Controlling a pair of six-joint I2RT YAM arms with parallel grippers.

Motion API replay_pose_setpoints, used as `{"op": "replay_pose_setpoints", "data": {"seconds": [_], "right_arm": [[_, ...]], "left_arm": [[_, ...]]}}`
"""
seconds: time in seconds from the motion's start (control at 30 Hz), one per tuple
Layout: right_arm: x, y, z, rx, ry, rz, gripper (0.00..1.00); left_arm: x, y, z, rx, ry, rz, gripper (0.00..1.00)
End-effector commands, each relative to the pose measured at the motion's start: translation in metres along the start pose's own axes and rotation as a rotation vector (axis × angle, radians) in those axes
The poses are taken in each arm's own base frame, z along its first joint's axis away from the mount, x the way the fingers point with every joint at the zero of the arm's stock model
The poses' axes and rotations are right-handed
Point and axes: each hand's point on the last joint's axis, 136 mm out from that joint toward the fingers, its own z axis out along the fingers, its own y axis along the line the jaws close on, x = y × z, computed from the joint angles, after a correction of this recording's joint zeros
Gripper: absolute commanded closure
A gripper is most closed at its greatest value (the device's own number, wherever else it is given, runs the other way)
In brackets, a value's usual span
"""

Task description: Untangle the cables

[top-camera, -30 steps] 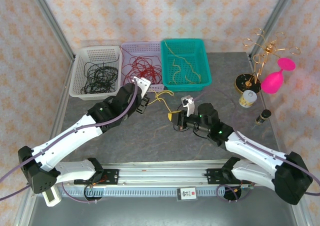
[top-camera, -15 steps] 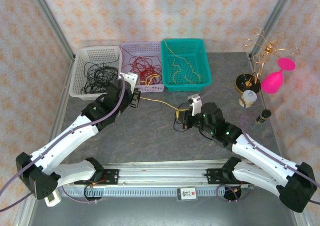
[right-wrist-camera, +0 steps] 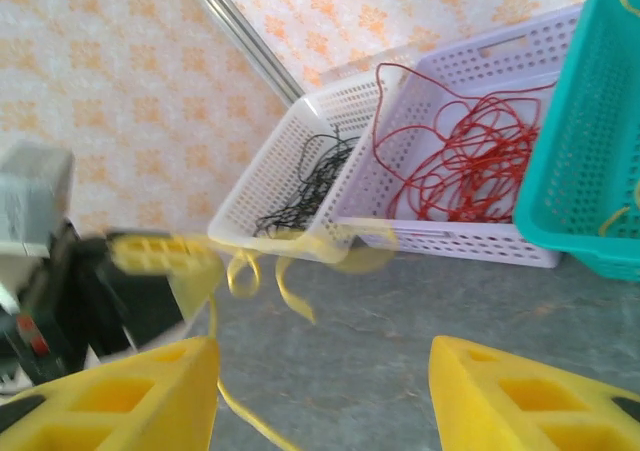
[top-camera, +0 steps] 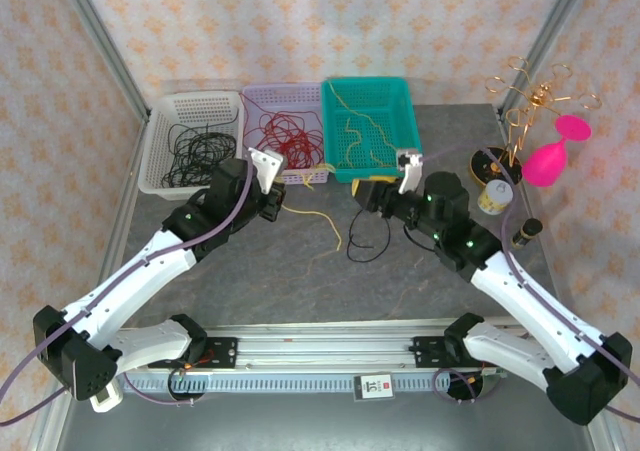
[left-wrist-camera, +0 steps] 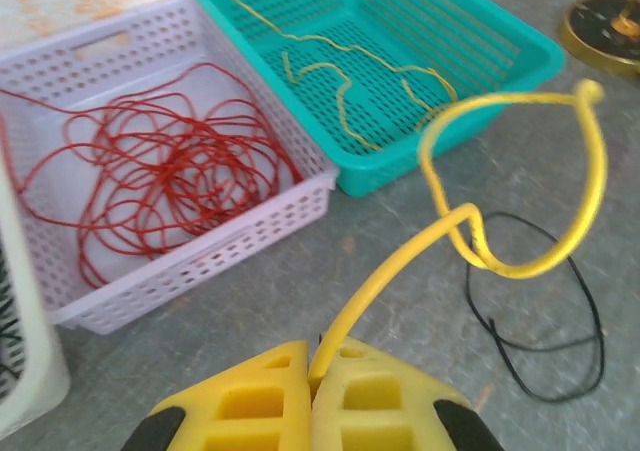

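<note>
My left gripper (left-wrist-camera: 318, 363) is shut partway along a yellow cable (left-wrist-camera: 590, 186), which arcs up off the table and curls back on itself. From above, that yellow cable (top-camera: 320, 215) trails right from the left gripper (top-camera: 278, 206). A thin black cable (left-wrist-camera: 545, 346) lies apart from it as a loose loop on the table (top-camera: 250, 271); from above the black cable (top-camera: 362, 241) is just below my right gripper (top-camera: 368, 195). The right gripper (right-wrist-camera: 320, 401) is open with nothing between its fingers, and the blurred yellow cable (right-wrist-camera: 292, 261) hangs ahead of it.
At the back stand three baskets: a white one (top-camera: 160, 131) with black cables, a purple one (top-camera: 310, 175) with red cables and a teal one (top-camera: 412, 131) with yellow cables. At the right are a gold wire stand (top-camera: 530, 101), a pink glass (top-camera: 553, 159), a small jar (top-camera: 493, 197) and a dark bottle (top-camera: 527, 232).
The right gripper has opened, let go of the yellow cable and swung up toward the teal basket. The cable went taut, then slack, and the black cable now lies alone on the table.
</note>
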Motion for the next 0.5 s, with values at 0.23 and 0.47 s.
{"op": "replay_pose_setpoints", "data": {"seconds": [0.23, 0.47], "right_arm": [[0.051, -0.005, 0.052, -0.068, 0.32, 0.549, 0.44], [0.084, -0.015, 0.055, -0.064, 0.413, 0.66, 0.58]], "left_arm": [[0.011, -0.029, -0.009, 0.088, 0.005, 0.156, 1.0], [0.001, -0.023, -0.011, 0.048, -0.048, 0.154, 1.0]]}}
